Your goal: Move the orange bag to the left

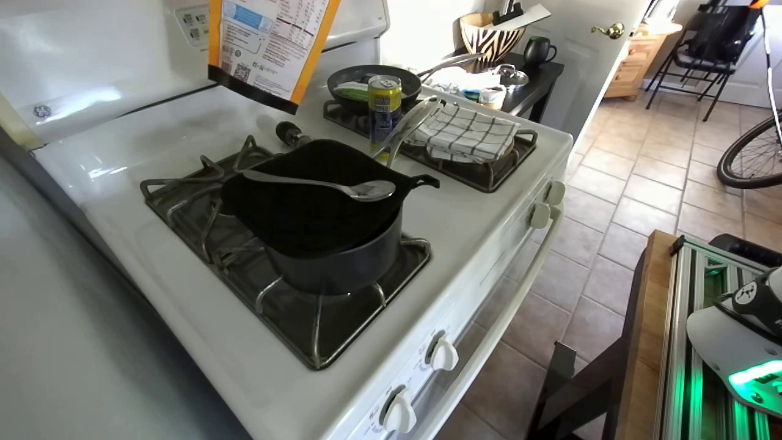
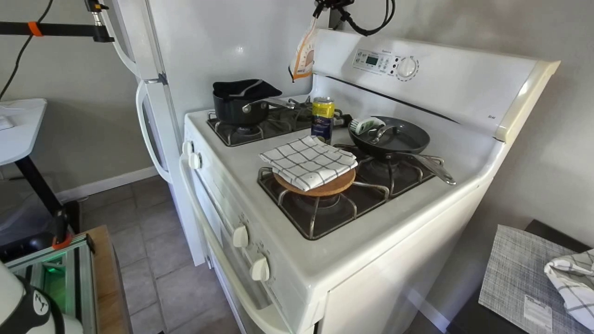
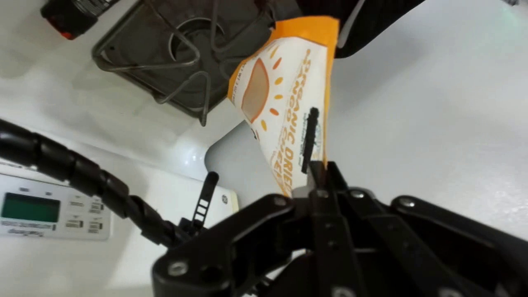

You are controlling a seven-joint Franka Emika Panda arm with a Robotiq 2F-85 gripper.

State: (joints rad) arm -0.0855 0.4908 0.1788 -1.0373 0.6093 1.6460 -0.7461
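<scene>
The orange bag [image 1: 272,46] is a flat packet with orange edges and a white printed panel. It hangs in the air above the back of the stove in both exterior views, near the fridge side [image 2: 305,52]. In the wrist view the orange bag [image 3: 284,99] shows its printed front, slightly curved. My gripper [image 3: 323,167] is shut on one edge of the bag, which is pinched between the fingertips. In an exterior view the gripper [image 2: 320,10] is partly cut off by the top edge, with the bag below it. The bag's lower edge is clear of the stove top.
A dark pot [image 1: 342,263] with a black cover and a spoon [image 1: 369,190] stands on a burner below the bag. A yellow-blue can [image 2: 322,118], a frying pan [image 2: 394,139] with a brush, and a checked cloth [image 2: 311,160] on a round trivet [image 2: 332,185] are nearby. The fridge [image 2: 232,41] stands beside the stove.
</scene>
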